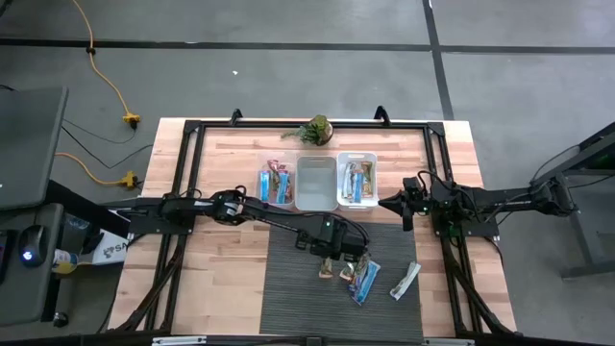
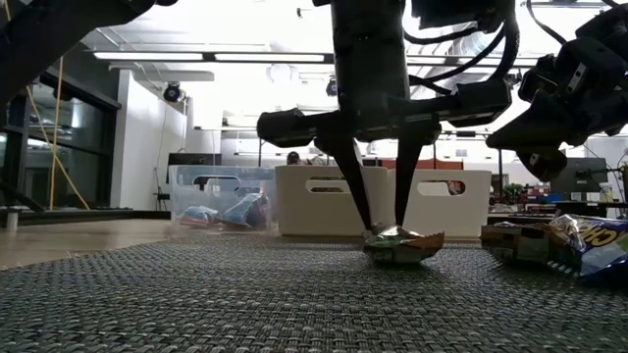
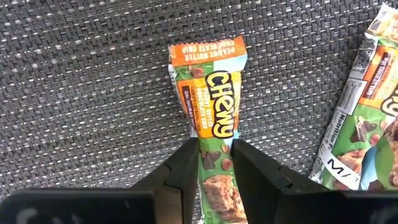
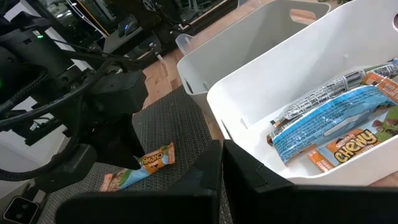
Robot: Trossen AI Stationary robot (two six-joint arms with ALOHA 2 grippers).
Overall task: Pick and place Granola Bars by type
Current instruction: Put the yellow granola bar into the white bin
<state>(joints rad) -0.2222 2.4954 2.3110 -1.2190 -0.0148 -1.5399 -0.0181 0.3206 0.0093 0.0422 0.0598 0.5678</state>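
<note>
grey mat on the bench (image 1: pixel 231 279): left hand (image 3: pixel 215 163) pinching an orange chewy bar (image 3: pixel 210 106) at 6 o'clock to lift it; right hand (image 4: pixel 222 163) pressed together, waiting near the white bin (image 4: pixel 261 81).

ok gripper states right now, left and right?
Left gripper: jaws closing around the orange Chewy bar on the mat, bar not lifted.
Right gripper: jaws shut, empty, beside the white bin.
</note>
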